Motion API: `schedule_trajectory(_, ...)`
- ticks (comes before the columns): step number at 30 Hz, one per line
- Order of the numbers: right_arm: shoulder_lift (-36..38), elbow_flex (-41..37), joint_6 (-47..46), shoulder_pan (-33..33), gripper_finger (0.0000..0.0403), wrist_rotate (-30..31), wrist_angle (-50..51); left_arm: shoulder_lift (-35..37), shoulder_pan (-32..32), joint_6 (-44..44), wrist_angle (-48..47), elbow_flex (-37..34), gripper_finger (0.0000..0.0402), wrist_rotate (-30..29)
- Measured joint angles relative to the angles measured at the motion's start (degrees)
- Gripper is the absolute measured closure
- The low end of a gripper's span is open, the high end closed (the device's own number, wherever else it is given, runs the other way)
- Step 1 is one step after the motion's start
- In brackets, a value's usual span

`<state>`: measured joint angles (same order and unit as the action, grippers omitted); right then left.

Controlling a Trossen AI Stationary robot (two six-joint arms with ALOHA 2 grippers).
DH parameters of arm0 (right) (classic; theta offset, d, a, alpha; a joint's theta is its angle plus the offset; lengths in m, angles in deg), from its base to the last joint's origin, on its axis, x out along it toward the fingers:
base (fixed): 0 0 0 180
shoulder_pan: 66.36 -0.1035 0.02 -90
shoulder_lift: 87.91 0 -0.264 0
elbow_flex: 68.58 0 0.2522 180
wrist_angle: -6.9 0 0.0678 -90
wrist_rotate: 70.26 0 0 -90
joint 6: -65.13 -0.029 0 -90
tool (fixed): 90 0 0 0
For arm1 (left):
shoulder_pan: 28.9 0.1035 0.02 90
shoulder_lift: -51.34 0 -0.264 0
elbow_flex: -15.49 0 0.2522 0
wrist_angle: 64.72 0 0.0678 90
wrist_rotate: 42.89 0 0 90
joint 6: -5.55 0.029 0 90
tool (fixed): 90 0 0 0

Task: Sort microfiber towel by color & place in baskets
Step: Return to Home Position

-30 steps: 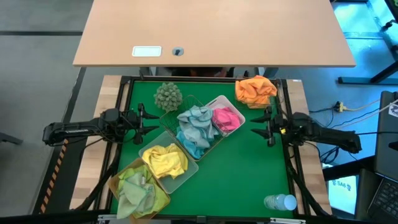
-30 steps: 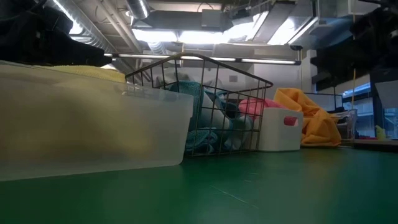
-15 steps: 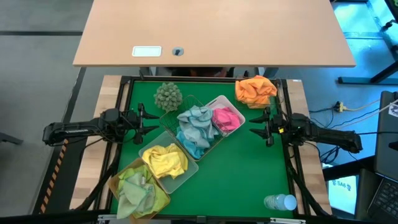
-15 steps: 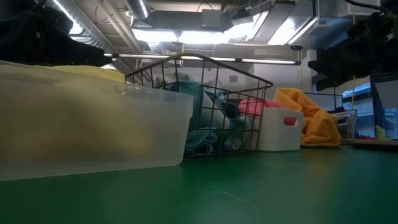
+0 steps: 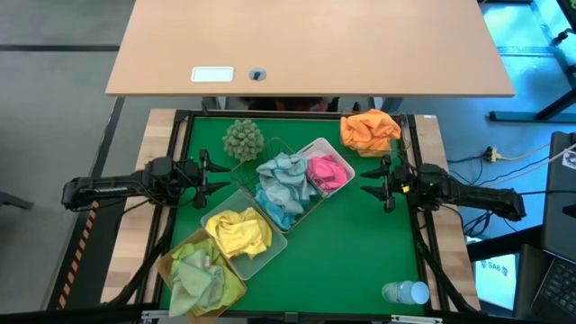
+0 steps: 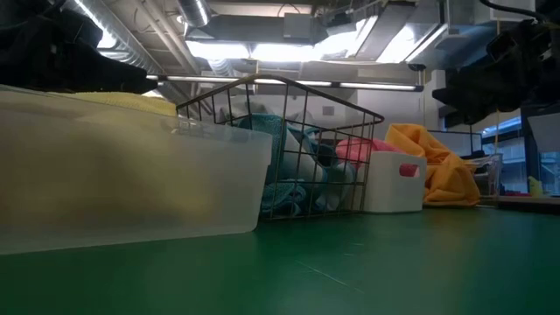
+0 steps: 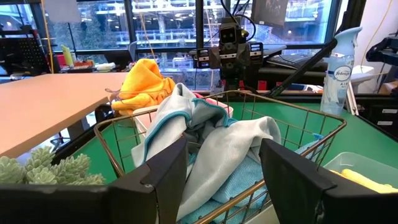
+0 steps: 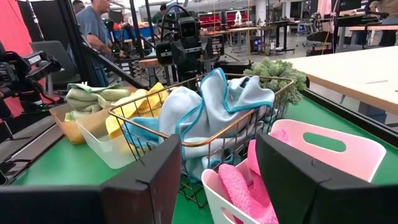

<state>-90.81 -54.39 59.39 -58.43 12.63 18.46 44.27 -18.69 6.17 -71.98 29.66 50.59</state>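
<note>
Four baskets stand in a slanting row on the green mat. The amber basket (image 5: 171,261) holds lime green towels (image 5: 196,274). The frosted clear basket (image 5: 268,250) holds yellow towels (image 5: 239,231). Light blue towels (image 5: 281,184) fill the gold wire mesh basket (image 7: 292,112), and pink towels (image 5: 328,171) lie in the white basket (image 8: 323,149). A heap of orange towels (image 5: 369,130) rests on the table's far right corner. My left gripper (image 5: 209,174) hovers open left of the baskets. My right gripper (image 5: 371,183) hovers open right of them, near side of the orange heap.
A round grey-green succulent plant (image 5: 243,139) sits near the far edge, beside the wire basket. A clear plastic spray bottle (image 5: 405,292) stands at the near right corner. Bare green mat (image 5: 351,247) lies between the baskets and the bottle. A person (image 8: 99,31) stands beyond the table.
My right arm has shifted slightly toward the table's left and now shows further into the low view. Towels and baskets have stayed where they were.
</note>
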Motion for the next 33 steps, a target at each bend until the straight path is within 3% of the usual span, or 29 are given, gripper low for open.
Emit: schedule_trajectory(33, 2.8, 0.0, 0.1, 0.0, 0.0198, 2.4, 0.3, 0.0, 0.0, 0.0, 0.0, 0.0, 0.0207, 0.0)
